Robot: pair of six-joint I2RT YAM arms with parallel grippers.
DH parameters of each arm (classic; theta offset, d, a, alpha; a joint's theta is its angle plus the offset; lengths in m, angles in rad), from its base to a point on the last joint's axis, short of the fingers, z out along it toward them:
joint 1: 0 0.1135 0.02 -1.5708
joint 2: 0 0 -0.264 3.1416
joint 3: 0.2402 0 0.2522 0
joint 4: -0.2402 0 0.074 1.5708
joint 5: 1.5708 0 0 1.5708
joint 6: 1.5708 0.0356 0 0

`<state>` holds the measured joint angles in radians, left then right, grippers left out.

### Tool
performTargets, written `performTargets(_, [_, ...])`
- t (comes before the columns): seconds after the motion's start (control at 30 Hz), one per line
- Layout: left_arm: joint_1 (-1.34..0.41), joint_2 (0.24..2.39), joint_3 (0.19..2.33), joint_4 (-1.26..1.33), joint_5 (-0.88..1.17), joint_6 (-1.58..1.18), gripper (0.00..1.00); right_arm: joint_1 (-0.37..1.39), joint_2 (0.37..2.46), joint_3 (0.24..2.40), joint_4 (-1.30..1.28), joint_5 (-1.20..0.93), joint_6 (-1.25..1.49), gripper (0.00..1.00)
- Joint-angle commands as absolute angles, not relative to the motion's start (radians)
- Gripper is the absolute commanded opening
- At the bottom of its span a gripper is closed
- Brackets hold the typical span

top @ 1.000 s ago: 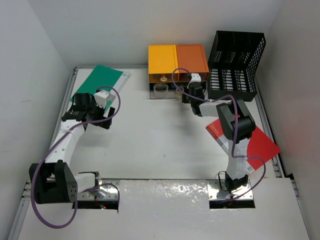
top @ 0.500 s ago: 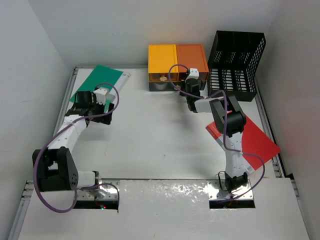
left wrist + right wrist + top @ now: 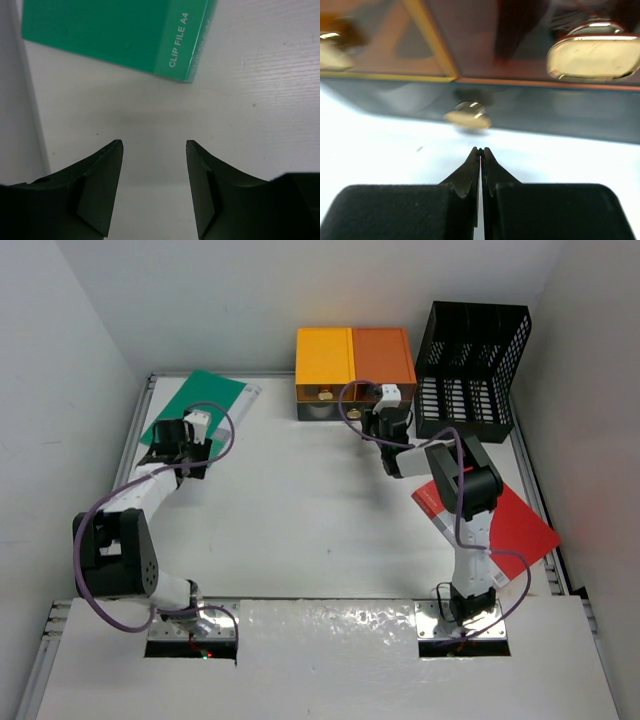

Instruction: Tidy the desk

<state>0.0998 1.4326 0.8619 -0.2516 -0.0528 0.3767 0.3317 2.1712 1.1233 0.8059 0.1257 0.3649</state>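
The drawer chest (image 3: 355,360) now looks shut. The right fingers (image 3: 470,172), pressed together, have moved in close to a brass knob (image 3: 467,114), so that tidying step seems done. The left fingers (image 3: 100,190), apart and empty, have advanced to the green folder (image 3: 205,395) at the far left of the bench (image 3: 300,500). Only the wrist views show the finger gaps, and only the overhead shows the bench under everything.
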Motion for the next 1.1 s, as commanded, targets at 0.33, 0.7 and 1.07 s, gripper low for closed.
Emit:
performTargets(0.33, [-0.094, 1.58, 0.652, 0.411, -0.624, 0.906, 0.5, 0.342, 1.887, 0.893, 1.043, -0.198, 0.453, 0.03])
performTargets(0.7, [-0.098, 1.816, 0.693, 0.63, -0.63, 0.962, 0.51, 0.347, 1.827, 0.841, 1.037, -0.216, 0.43, 0.03])
performTargets(1.07, [-0.098, 1.934, 0.782, 0.646, -0.588, 0.91, 0.52, 0.347, 1.804, 0.83, 1.016, -0.209, 0.396, 0.03])
